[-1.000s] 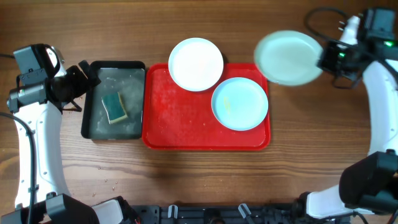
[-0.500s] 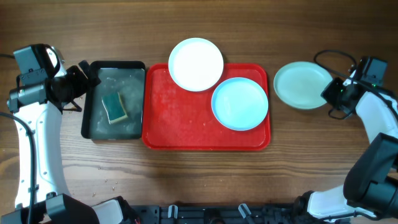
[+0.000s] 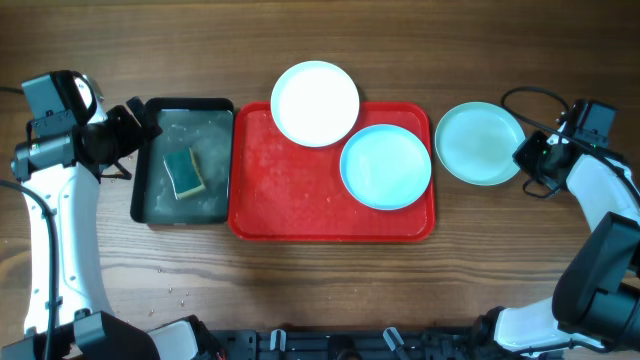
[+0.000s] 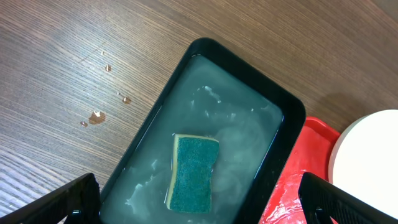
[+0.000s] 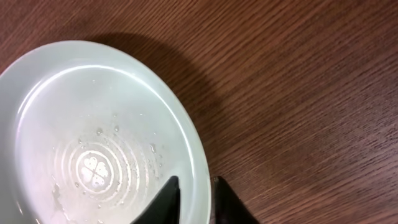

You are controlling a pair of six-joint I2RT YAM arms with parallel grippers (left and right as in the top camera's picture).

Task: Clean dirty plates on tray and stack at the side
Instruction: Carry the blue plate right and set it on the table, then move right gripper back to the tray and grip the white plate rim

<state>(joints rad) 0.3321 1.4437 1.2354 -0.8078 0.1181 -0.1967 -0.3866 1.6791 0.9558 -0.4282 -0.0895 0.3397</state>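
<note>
low over the table [image 5: 298,74], right gripper [image 5: 194,198] lets go of the turquoise plate [image 5: 93,124]

Pale turquoise plate [image 3: 480,143] beside the red tray [image 3: 300,200].
I see my right gripper [image 3: 524,158] at its right rim, just off the tray.
</note>
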